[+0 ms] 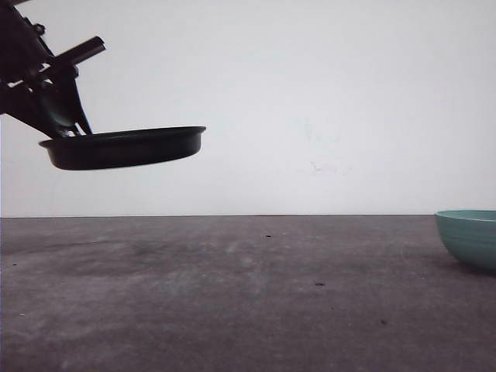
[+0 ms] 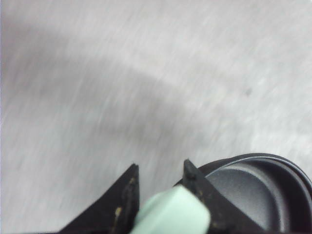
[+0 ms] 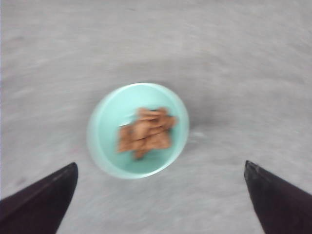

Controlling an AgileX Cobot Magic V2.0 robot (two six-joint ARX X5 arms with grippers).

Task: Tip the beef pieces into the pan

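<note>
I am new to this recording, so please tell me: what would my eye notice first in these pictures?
First, the black pan held in the air at the upper left of the front view, the left gripper shut on its mint-green handle. Then the teal bowl on the grey table at the right, holding the beef pieces, below the open right gripper.

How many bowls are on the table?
1. The bowl sits on the table at the far right of the front view, with the beef pieces heaped inside it. More could sit outside the pictures.
</note>
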